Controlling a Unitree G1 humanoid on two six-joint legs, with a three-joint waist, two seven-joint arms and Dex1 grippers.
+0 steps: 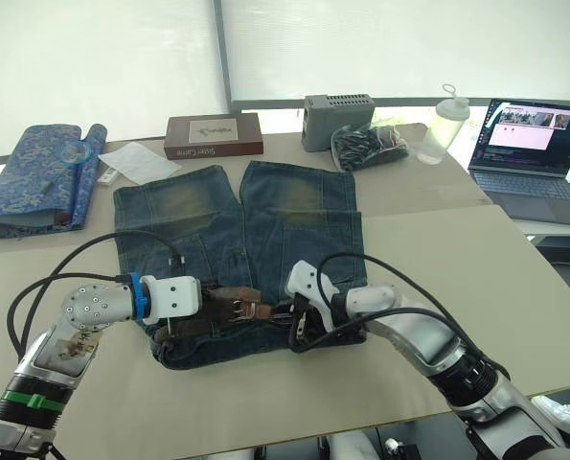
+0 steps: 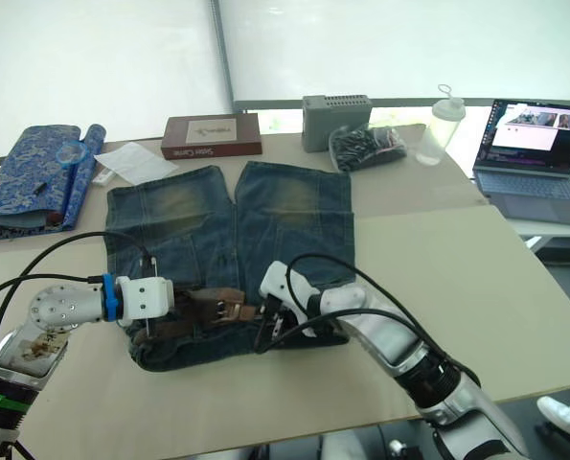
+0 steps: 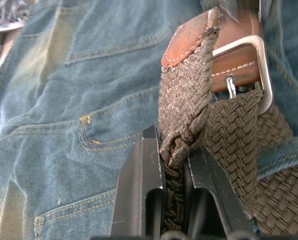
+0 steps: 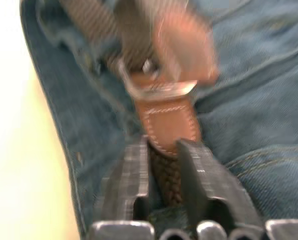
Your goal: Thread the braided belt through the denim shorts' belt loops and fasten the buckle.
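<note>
Already the braided belt (image 3: 189, 115) lies along the waistband of the denim shorts (image 1: 237, 230), its buckle (image 3: 249, 70) near the middle of the waist. Beside the buckle, the left gripper (image 3: 171, 165) pinches the woven strap, and the right gripper (image 4: 161, 165) clamps the strap behind the leather tab, probably to steady both ends for fastening. Beyond the shorts' legs sits a book (image 1: 213, 136).

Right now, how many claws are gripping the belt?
2. The left claw pinches the braided belt just short of the buckle. The right claw clamps the braid beside the buckle's leather tab, over the denim shorts waistband.
</note>
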